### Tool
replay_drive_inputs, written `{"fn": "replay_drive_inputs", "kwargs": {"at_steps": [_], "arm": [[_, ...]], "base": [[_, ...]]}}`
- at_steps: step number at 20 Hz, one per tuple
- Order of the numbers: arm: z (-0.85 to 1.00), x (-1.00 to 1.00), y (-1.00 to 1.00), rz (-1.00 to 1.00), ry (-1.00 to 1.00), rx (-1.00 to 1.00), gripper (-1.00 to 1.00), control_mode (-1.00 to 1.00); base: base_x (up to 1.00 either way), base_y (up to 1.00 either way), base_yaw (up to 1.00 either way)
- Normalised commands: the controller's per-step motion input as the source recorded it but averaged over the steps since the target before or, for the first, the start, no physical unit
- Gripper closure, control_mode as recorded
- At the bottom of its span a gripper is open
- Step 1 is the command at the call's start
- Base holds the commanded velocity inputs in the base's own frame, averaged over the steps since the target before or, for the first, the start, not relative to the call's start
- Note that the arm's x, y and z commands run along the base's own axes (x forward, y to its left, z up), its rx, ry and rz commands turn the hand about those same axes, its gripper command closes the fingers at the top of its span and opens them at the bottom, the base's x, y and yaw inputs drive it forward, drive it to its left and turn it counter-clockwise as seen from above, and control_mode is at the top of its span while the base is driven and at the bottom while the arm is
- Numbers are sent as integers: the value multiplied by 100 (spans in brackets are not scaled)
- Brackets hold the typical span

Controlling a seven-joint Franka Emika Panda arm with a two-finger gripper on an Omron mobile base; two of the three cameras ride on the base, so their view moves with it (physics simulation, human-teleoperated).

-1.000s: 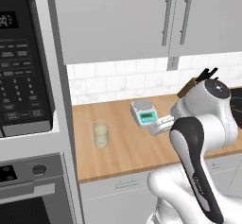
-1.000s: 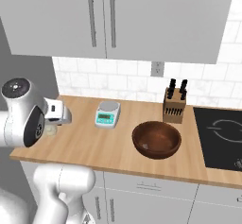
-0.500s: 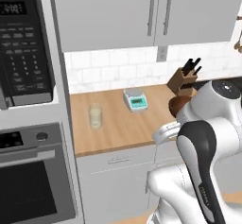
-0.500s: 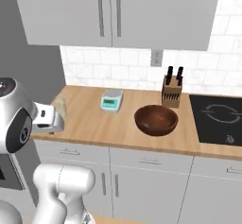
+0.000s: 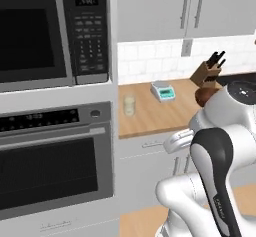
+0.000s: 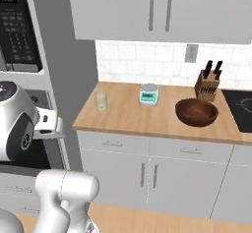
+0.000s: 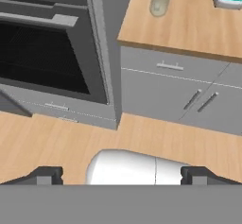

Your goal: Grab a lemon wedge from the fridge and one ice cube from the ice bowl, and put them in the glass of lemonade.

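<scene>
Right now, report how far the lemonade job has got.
Nothing looks done yet: the glass of lemonade stands alone on the counter, left of the scale and wooden bowl. The gripper is open and empty. Lemon wedge and ice cube both remain to be fetched.

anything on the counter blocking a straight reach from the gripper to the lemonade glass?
Nothing visible does. The glass of lemonade stands alone near the counter's left end; the scale, wooden bowl and knife block all sit further right. The open gripper hangs off the counter, over the floor before the oven.
</scene>
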Motion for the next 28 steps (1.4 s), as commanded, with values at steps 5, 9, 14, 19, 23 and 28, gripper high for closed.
{"fn": "replay_drive_inputs", "kwargs": {"at_steps": [5,9,14,19,23,28], "arm": [[0,0,0,0,0,0,-100,100],[0,0,0,0,0,0,-100,100],[0,0,0,0,0,0,-100,100],[0,0,0,0,0,0,-100,100],[0,0,0,0,0,0,-100,100],[0,0,0,0,0,0,-100,100]], "base": [[-26,100,0],[-45,100,0],[-48,100,0],[-40,100,0],[-34,100,0],[-36,100,0]]}}
